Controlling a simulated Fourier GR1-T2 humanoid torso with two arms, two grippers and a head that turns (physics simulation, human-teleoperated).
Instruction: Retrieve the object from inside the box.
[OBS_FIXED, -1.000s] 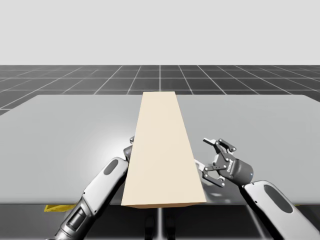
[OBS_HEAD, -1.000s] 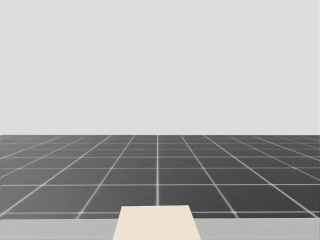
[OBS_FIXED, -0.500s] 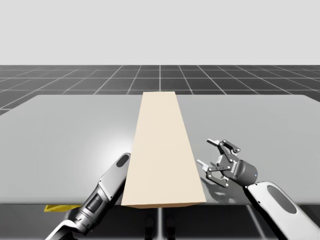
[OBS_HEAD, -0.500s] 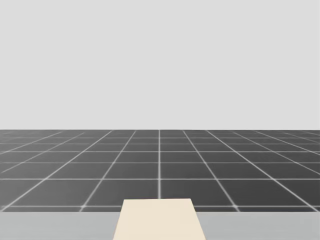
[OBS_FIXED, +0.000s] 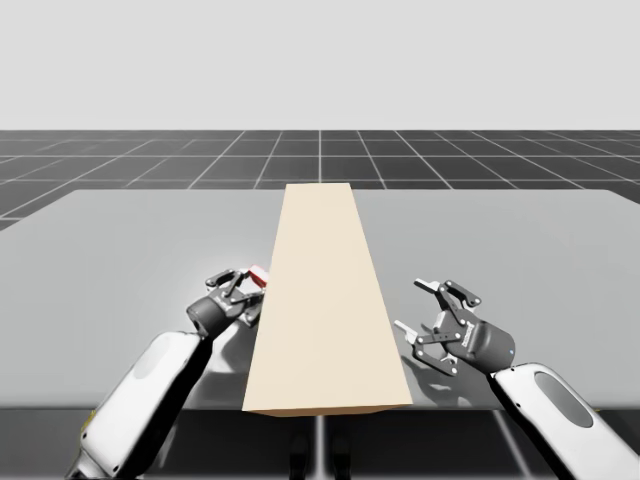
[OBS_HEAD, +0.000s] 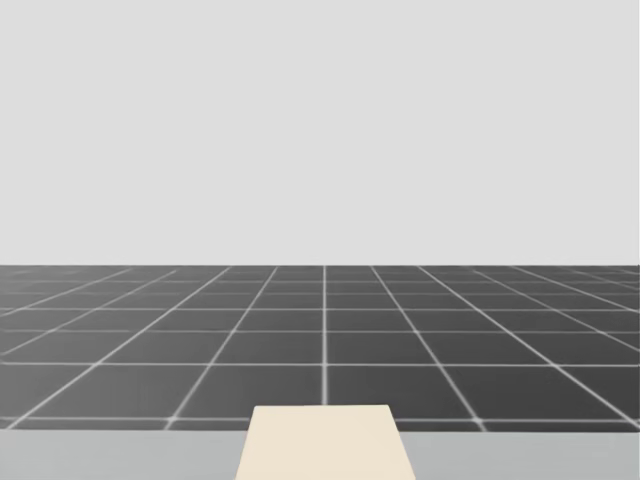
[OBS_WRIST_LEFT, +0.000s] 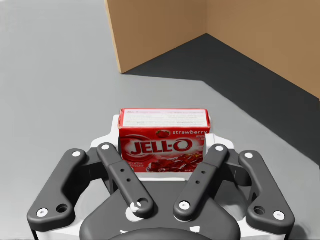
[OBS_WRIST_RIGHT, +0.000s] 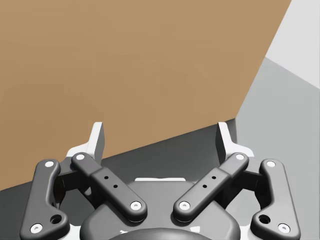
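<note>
The small red box is outside the long tan box, clamped between the two fingers of my left hand, which press on it from either side. In the left wrist view its printed red face is turned toward the camera and its top edge is level. From the biggest thing down: the grey worktop runs across the whole high view, with a dark tiled floor behind its far edge. The long tan box lies along the middle of the worktop, running from the near edge straight away from me, its pale top shut and flat. In the head view its far end shows at the lower edge, with a strip of worktop on either side. My left arm comes in at the left of the tan box and my right arm at its right. My right hand is near the tan box's right wall but apart from it; its fingers stand wide apart with nothing between them. In the right wrist view they face that brown wall. My left hand is just beside the tan box's left wall, and in the high view the small red box shows as a red patch at the fingertips, close against that wall. In the left wrist view a brown corner of the tan box stands ahead of the hand, with shaded worktop between it and the small red box.
</note>
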